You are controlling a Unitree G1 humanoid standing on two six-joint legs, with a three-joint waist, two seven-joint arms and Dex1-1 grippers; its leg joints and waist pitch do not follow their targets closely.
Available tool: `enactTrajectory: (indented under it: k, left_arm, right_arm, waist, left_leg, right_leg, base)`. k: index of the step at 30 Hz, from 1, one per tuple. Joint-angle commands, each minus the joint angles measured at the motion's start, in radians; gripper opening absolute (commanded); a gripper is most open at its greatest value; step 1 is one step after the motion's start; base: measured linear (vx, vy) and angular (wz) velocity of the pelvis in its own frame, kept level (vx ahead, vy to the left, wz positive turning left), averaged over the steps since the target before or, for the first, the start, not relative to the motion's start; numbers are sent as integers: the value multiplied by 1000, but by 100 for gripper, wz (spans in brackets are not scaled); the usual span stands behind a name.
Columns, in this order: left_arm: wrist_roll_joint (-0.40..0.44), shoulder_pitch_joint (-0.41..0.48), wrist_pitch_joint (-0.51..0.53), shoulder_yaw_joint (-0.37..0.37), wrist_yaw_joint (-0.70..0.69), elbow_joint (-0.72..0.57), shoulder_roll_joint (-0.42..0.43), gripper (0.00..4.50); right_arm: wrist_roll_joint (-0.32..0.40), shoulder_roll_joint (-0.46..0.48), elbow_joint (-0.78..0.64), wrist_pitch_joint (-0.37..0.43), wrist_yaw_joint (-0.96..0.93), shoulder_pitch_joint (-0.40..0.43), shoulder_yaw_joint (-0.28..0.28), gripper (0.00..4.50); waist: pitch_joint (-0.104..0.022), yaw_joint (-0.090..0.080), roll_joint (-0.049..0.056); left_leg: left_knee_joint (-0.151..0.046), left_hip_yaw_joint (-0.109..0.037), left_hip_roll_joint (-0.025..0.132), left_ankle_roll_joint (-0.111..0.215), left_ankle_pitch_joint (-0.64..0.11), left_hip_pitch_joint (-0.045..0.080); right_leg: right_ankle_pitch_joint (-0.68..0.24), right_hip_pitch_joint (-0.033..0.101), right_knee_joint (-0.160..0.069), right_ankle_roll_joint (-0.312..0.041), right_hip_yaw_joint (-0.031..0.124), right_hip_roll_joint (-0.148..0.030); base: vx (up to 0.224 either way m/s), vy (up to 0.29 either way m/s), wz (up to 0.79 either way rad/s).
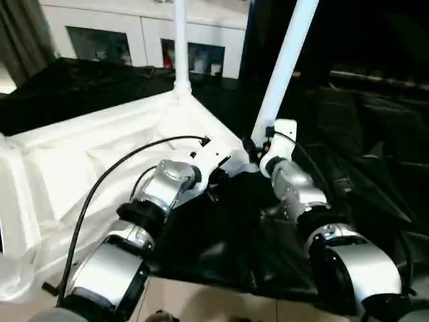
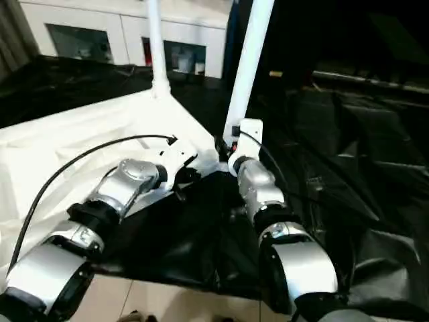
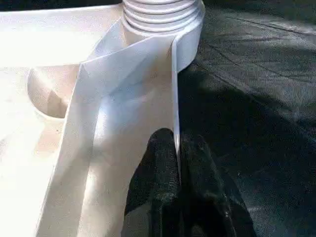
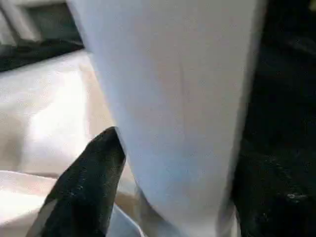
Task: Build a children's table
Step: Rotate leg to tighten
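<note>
Left wrist view: left gripper clenched on the thin upright edge wall of the table top, one black finger on the inner face, the other on the outer face. Ahead along that wall, threaded base of a leg seated in the corner socket.

Right wrist view: right gripper around the second leg, one black finger just beside the leg's surface, other finger on the leg's right side, dark against the black background. Firm grasp or slack fit: cannot tell.

Left eye view: table top lying upside down on a black sheet, ribbed underside facing up. First leg upright at the far corner. Second leg tilted, lower end at the near right corner, beside the right gripper. White cabinet with glass doors behind the table.
</note>
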Motion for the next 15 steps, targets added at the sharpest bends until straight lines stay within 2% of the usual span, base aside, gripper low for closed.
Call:
enactTrajectory:
  k: [1, 3, 4, 5, 6, 7, 9, 10, 11, 12, 13, 15]
  left_arm:
    - [-4, 14, -64, -11, -44, -36, 16, 0]
    - [-3, 22, -85, -19, -75, -45, 34, 0]
    - [-3, 27, -97, -23, -91, -52, 41, 0]
    - [-4, 33, -111, -27, -108, -60, 49, 0]
    - [-4, 33, -111, -27, -108, -60, 49, 0]
    - [-12, 54, -157, -35, -161, -88, 74, 0]
    - [-26, 77, -200, -40, -211, -120, 94, 0]
    - [-26, 77, -200, -40, -211, -120, 94, 0]
    - [-32, 83, -203, -40, -225, -131, 98, 0]
    - [-42, 93, -208, -39, -247, -148, 105, 0]
    - [-62, 116, -206, -38, -285, -191, 119, 0]
    - [-85, 144, -213, -37, -329, -241, 138, 0]
  right_arm:
    - [11, -31, -90, 18, 114, 23, 22, 364]
    - [5, -66, -151, 55, 213, 60, 58, 387]
    - [-1, -82, -173, 64, 242, 74, 73, 398]
    - [-7, -98, -196, 74, 273, 89, 89, 398]
    - [-7, -98, -196, 74, 273, 89, 89, 408]
    - [-17, -149, -267, 102, 375, 133, 133, 408]
    - [-11, -189, -338, 133, 469, 171, 164, 408]
    - [-11, -189, -338, 133, 469, 171, 164, 408]
    - [-6, -199, -360, 146, 496, 182, 171, 408]
    - [2, -215, -393, 166, 537, 198, 181, 408]
    - [9, -255, -454, 186, 620, 234, 213, 408]
    - [-1, -303, -515, 193, 703, 274, 251, 408]
  waist:
    - [-68, 6, -9]
    - [-69, 14, -10]
    - [-69, 18, -10]
    - [-75, 22, -8]
    - [-80, 23, -9]
    - [-81, 24, -8]
    - [-83, 26, -7]
    - [-84, 29, -8]
    - [-84, 28, -8]
    - [-83, 30, -10]
    - [-86, 35, -9]
    - [-81, 39, -7]
  left_leg:
    - [-76, -34, 74, 39, -258, 19]
    - [-72, -31, 74, 46, -243, 20]
    - [-69, -28, 72, 48, -235, 24]
    - [-67, -28, 72, 52, -195, 19]
    - [-64, -27, 73, 58, -161, 16]
    - [-62, -27, 69, 77, -104, 10]
    - [-56, -28, 71, 112, -55, 4]
    - [-51, -25, 69, 127, -56, 10]
    - [-51, -23, 70, 129, -61, 11]
    - [-49, -23, 65, 132, -67, 3]
    - [-46, -25, 71, 133, -60, 1]
    - [-48, -23, 73, 132, -87, 6]
  right_leg:
    - [-375, 42, -68, -149, 70, -99]
    - [-363, 40, -65, -150, 72, -97]
    - [-350, 36, -64, -159, 74, -95]
    - [-288, 45, -52, -175, 73, -93]
    - [-234, 48, -42, -184, 74, -93]
    - [-147, 54, -31, -202, 72, -87]
    - [-39, 58, -14, -223, 72, -85]
    - [-12, 55, -12, -234, 70, -82]
    - [-13, 53, -11, -242, 71, -83]
    - [-27, 60, -12, -241, 70, -79]
    - [-18, 63, -5, -235, 70, -82]
    - [-71, 54, -14, -225, 70, -82]
  base:
    - [0, 0, 0]
    - [56, -46, 6]
    - [62, -47, 9]
    - [68, -38, 9]
    - [62, -20, 2]
    - [62, -20, 2]
    - [27, -1, -1]
    - [0, 0, 0]
    - [0, 0, 0]
    - [0, 0, 0]
    - [0, 0, 0]
    - [0, 0, 0]
